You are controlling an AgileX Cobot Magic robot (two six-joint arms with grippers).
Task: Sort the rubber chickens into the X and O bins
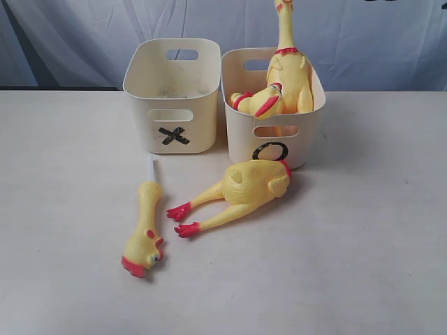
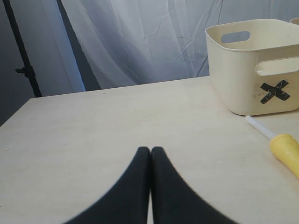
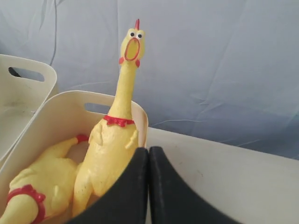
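Observation:
Two whole rubber chickens are in the O bin [image 1: 241,139]: one stands upright [image 1: 290,66] with its neck above the rim, the other [image 1: 260,102] lies beside it. A headless body [image 1: 244,188] lies on the table in front of the O bin. A head-and-neck piece [image 1: 144,230] with a white stem lies in front of the X bin [image 1: 140,118]. Neither gripper shows in the exterior view. My left gripper [image 2: 150,150] is shut and empty over bare table, left of the X bin [image 2: 233,79]. My right gripper [image 3: 148,150] is shut and empty high above the table, to the right of the O bin [image 3: 70,100].
A pale wooden table [image 1: 363,244] carries everything, with a blue-grey cloth backdrop [image 1: 377,42] behind it. In the left wrist view a dark stand pole [image 2: 21,51] rises beyond the table's far edge. The X bin's inside looks empty.

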